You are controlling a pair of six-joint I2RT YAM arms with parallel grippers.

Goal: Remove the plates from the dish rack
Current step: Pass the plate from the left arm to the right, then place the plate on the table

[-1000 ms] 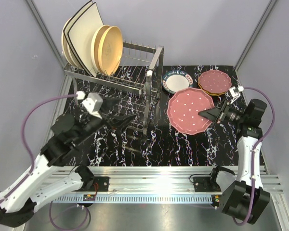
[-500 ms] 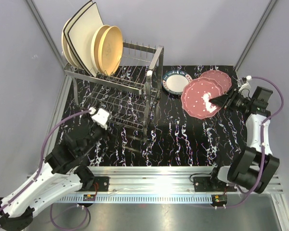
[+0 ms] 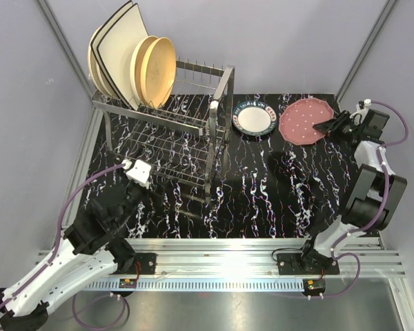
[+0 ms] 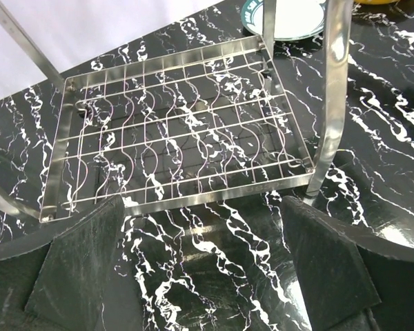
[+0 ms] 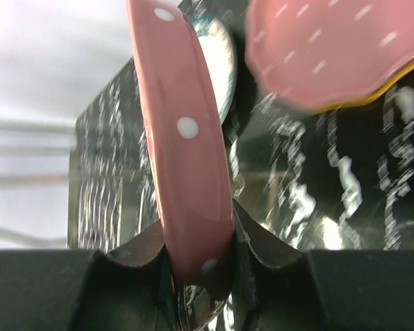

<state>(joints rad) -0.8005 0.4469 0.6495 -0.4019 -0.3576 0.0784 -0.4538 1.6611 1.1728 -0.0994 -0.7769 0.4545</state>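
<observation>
Right jaws clench one maroon dotted plate [image 3: 305,121] over the bench's [image 3: 276,200] far-right corner; about four cream plates [image 3: 117,52] wait in the dish rack [image 3: 193,148]. Left wrist: left jaws gape, empty, before its bare lower tier. Right wrist: best lowered level onto the second maroon plate [image 5: 331,48], one orange plate [image 5: 400,72] beneath

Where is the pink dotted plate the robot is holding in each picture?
Top external: dotted pink plate at the far right, in the right gripper.
Left wrist: not in it.
Right wrist: edge-on down the middle.
Shared landmark: the white plate with dark rim, seen in all three views.
</observation>
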